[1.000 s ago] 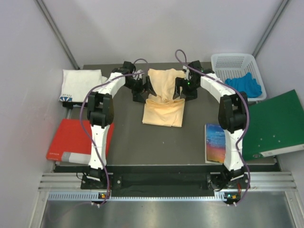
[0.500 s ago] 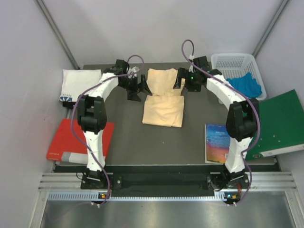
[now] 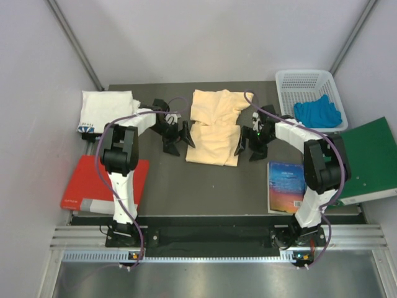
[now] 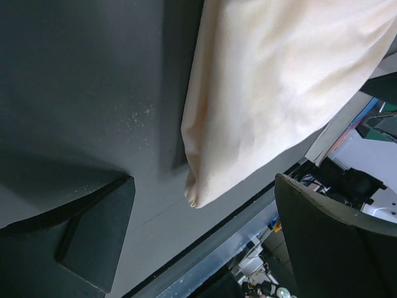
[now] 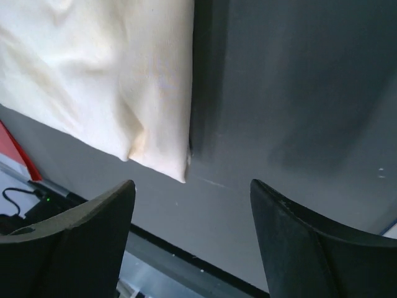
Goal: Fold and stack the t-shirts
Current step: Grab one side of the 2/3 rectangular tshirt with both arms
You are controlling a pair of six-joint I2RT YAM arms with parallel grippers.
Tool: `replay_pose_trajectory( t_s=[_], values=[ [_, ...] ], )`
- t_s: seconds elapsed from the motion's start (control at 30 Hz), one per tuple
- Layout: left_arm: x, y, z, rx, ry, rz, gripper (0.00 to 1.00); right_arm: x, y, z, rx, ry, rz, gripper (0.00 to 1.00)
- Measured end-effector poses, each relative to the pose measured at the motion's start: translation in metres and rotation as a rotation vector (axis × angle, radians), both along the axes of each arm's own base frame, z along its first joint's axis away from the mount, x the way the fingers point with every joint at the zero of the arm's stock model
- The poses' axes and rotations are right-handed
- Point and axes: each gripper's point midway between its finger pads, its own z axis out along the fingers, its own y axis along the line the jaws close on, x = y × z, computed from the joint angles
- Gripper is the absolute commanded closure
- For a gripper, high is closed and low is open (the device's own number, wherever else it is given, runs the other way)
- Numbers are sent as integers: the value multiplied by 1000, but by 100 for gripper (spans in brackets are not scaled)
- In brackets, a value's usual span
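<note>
Since both arms have drawn back from the far half of the cloth within the last second, the layout now reads as follows. The white t-shirt (image 3: 105,108) lies folded at the far left corner of the table (image 3: 205,186), untouched, with a red folder (image 3: 99,183) nearer the arm bases. The left gripper (image 3: 178,144) has moved from the middle fold line to a position just beside the left edge of the peach-yellow t-shirt (image 3: 214,130), low over the table. Its wrist view shows the left fingers (image 4: 93,236) spread wide with nothing between them and the shirt's near left corner lying free. The peach-yellow t-shirt lies released at table centre; its near half is a narrow rectangle, and its far half is wider and rumpled. The right gripper (image 3: 247,150) takes the mirrored position just beside the right edge, with the right fingers (image 5: 298,236) wide apart and empty and the near right corner in its view. Further right are a book (image 3: 285,186), a white basket (image 3: 307,73) holding a blue cloth (image 3: 317,112), and a green folder (image 3: 363,164). Assessment: one fold appears laid and let go, and both grippers appear placed at the near corners for the next fold. Stacking with the white t-shirt is not yet done.
</note>
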Motion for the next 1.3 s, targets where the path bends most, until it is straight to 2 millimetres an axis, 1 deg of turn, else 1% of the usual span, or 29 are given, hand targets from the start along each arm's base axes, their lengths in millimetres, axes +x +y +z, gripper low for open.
replay_pose_trajectory(
  t_s=[0.07, 0.1, 0.13, 0.17, 0.2, 0.23, 0.27, 0.3, 0.33, 0.37, 0.43, 0.47, 0.5, 0.53, 0.57, 0.63, 0.73, 0.87, 0.93, 1.03, 1.17, 1.3],
  values=[
    [0, -1, 1, -8, -8, 3, 8, -6, 4, -4, 25, 33, 0, 33],
    [0, -2, 0, -13, -9, 6, 14, -5, 7, -5, 40, 39, 3, 36],
    [0, -2, 0, -20, -9, 8, 30, -5, 9, -5, 55, 45, 5, 38],
    [-2, -3, -1, -27, -3, 11, 43, -6, 13, -7, 71, 56, 9, 40],
    [-3, -4, -2, -31, 4, 15, 54, -6, 15, -9, 80, 66, 10, 44],
    [-4, -4, -3, -35, 8, 18, 69, -8, 18, -11, 92, 83, 14, 45],
    [-5, -5, -5, -39, 13, 20, 76, -9, 20, -14, 100, 101, 17, 46],
    [-7, -5, -6, -42, 22, 22, 81, -9, 23, -18, 108, 122, 24, 52],
    [-8, -6, -7, -47, 26, 23, 88, -9, 26, -21, 113, 141, 30, 54],
    [-9, -6, -8, -50, 29, 24, 92, -8, 30, -24, 120, 159, 39, 57],
    [-8, -7, -9, -57, 31, 27, 100, -12, 37, -29, 136, 205, 60, 71],
    [-8, -8, -10, -60, 33, 29, 100, -13, 41, -29, 143, 221, 73, 78],
    [-8, -9, -10, -65, 33, 29, 100, -14, 43, -30, 146, 228, 84, 94],
    [-8, -10, -10, -67, 33, 29, 100, -16, 45, -30, 149, 239, 91, 99],
    [-8, -11, -10, -70, 32, 31, 100, -18, 46, -30, 151, 243, 100, 100],
    [-7, -12, -10, -72, 30, 33, 100, -21, 47, -27, 147, 259, 105, 100],
    [-7, -12, -11, -71, 31, 34, 100, -20, 44, -22, 130, 258, 117, 100],
    [-16, -11, -15, -65, 52, 33, 100, -25, 36, -20, 86, 259, 137, 100],
    [-25, -10, -17, -61, 71, 28, 100, -31, 32, -18, 69, 251, 153, 100],
    [-42, -10, -16, -54, 94, 11, 100, -47, 24, -17, 57, 255, 173, 100],
    [-67, -17, -5, -46, 107, -44, 100, -70, 15, -16, 47, 275, 195, 100],
    [-102, -28, 7, -36, 116, -115, 100, -96, 7, -9, 41, 285, 231, 100]
  ],
)
